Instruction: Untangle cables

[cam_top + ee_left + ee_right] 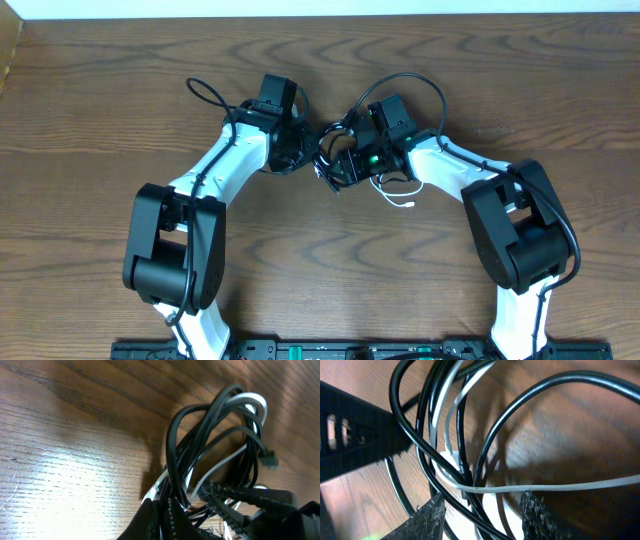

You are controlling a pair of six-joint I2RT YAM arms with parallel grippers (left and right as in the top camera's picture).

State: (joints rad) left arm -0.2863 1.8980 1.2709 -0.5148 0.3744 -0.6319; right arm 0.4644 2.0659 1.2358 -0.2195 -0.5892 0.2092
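The black and white cables [333, 160] lie tangled in one bunch at the table's middle, between both grippers. In the left wrist view, black cable [200, 435] loops stand up over the wood with a white cable [250, 399] loop among them. My left gripper [172, 507] is shut on black and white strands at the bunch's base; overhead it is the left gripper [306, 142]. My right gripper [482, 510] has its jaws apart, with a black cable [520, 405] strand and the white cable [560, 486] running between its fingers [427, 517]. Overhead, the right gripper [345, 162] sits against the bunch.
A white cable tail [402, 200] trails on the wood [300, 260] below the right wrist. Thicker arm wires [205, 90] [425, 85] arch over the left arm and the right arm. The left gripper's dark body [355, 440] crowds the right wrist view.
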